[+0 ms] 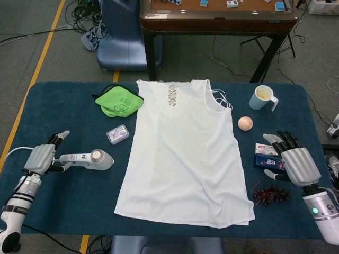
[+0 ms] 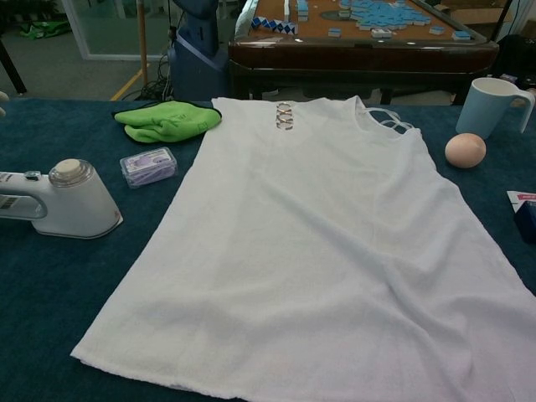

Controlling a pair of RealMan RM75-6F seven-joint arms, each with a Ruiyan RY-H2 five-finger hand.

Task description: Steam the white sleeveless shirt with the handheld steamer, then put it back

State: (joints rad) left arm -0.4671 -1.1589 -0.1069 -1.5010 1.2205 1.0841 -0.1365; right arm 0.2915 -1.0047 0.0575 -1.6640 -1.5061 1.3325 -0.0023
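Note:
The white sleeveless shirt (image 1: pixel 183 153) (image 2: pixel 318 243) lies flat along the middle of the blue table, neck at the far side. The white handheld steamer (image 1: pixel 87 159) (image 2: pixel 63 201) lies on the cloth left of the shirt, handle pointing left. My left hand (image 1: pixel 41 159) is open just left of the handle's end, fingers spread, holding nothing. My right hand (image 1: pixel 295 163) is open at the table's right edge, fingers spread, over a small blue box (image 1: pixel 264 159). The chest view shows neither hand clearly.
A green cloth (image 1: pixel 119 101) (image 2: pixel 166 120) and a small clear packet (image 1: pixel 117 134) (image 2: pixel 148 165) lie left of the shirt. Right of it are a pale blue mug (image 1: pixel 262 97) (image 2: pixel 494 106), an egg-like ball (image 1: pixel 245 123) (image 2: pixel 465 150) and dark dried bits (image 1: pixel 270 194). A white cord (image 1: pixel 16 152) trails off left.

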